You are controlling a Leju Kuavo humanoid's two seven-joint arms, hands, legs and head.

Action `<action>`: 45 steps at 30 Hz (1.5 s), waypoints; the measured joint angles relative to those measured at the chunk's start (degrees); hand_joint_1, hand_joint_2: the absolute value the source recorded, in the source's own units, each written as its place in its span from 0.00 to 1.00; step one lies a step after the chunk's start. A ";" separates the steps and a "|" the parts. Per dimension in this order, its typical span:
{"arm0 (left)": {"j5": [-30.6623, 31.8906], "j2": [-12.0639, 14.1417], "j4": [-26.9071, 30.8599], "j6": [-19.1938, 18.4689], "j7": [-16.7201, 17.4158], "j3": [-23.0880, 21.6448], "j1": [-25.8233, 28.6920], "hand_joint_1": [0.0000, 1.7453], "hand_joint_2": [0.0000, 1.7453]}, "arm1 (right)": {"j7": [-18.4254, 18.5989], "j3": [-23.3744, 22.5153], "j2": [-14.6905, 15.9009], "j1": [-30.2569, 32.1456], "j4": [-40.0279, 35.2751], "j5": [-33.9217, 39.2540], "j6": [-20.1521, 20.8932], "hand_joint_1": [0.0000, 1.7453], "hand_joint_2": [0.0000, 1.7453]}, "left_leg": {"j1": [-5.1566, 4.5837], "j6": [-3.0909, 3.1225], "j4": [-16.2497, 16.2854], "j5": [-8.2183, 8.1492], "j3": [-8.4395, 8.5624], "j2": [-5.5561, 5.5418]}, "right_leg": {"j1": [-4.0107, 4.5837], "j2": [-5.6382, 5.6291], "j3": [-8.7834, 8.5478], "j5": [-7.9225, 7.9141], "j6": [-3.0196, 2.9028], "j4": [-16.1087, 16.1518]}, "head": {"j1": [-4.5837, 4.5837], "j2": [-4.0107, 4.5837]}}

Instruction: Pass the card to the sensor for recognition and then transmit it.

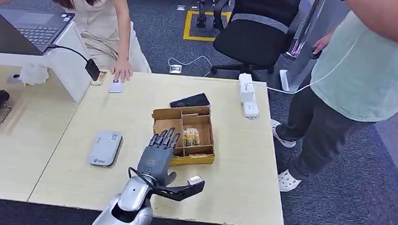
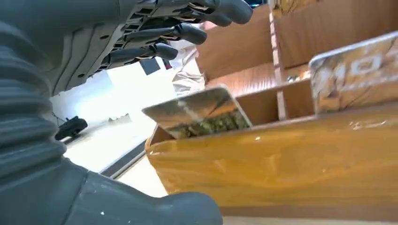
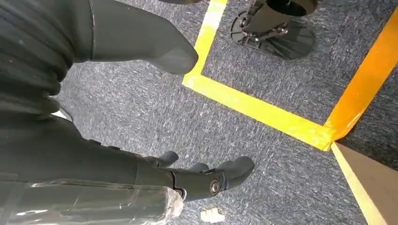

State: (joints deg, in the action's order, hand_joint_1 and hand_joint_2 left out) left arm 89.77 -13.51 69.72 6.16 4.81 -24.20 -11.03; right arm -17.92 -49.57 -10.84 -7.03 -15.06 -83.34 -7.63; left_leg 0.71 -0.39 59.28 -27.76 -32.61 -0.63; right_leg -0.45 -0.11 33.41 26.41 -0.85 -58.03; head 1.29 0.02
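Cards point(image 1: 191, 138) stand in the divided cardboard box point(image 1: 204, 159) on the tabletop point(image 1: 128, 192), one card's corner point(image 2: 199, 112) poking above the box's front wall in the left wrist view. The left hand point(image 1: 158, 157) hovers at the box's near left edge, fingers spread and holding nothing (thumb stuck out to the side). A grey sensor point(image 1: 105, 148) lies left of the hand, well apart from the box. The right hand point(image 3: 141, 140) hangs over the carpeted floor point(image 3: 281, 75) beside yellow tape point(image 3: 263, 110), wide and empty.
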 joint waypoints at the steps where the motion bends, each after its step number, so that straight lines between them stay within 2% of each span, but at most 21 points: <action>1: 0.00 -0.02 0.13 0.00 0.02 0.00 0.01 0.00 1.00 | 0.00 0.00 0.00 0.00 0.00 0.00 0.00 0.00 1.00 | 0.00 0.00 0.00 0.00 0.00 0.00 | 0.00 0.00 0.00 0.00 0.00 0.00 | 0.02 -0.02; 22: 0.09 -0.39 0.46 -0.55 0.02 0.00 0.04 0.00 1.00 | -0.07 0.00 0.00 -0.01 0.00 0.09 0.00 0.00 1.00 | 0.00 0.00 0.00 0.00 0.00 0.00 | 0.00 0.00 0.00 0.00 0.00 0.00 | 0.02 0.00; 30: 0.09 0.15 0.20 -0.17 2.95 0.00 -0.12 0.00 1.00 | -0.07 0.02 -0.02 -0.01 0.00 0.09 0.04 0.00 1.00 | 0.00 0.00 0.00 0.00 0.00 0.00 | 0.00 0.00 0.00 0.00 0.00 0.00 | 0.02 0.00; 45: 0.09 1.01 0.20 -0.20 3.10 0.02 -0.17 0.00 1.00 | 0.02 0.11 -0.02 0.01 0.00 0.09 0.15 0.00 1.00 | 0.00 0.00 0.00 0.00 0.00 0.00 | 0.00 0.00 0.00 0.00 0.00 0.00 | 0.02 -0.02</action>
State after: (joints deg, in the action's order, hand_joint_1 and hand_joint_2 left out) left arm 89.85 -12.50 69.92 5.97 7.91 -24.17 -11.20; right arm -17.90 -49.46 -10.86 -7.02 -15.06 -83.25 -7.48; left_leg 0.71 -0.39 59.28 -27.76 -32.61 -0.63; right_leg -0.45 -0.11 33.41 26.41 -0.85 -58.03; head 1.31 0.00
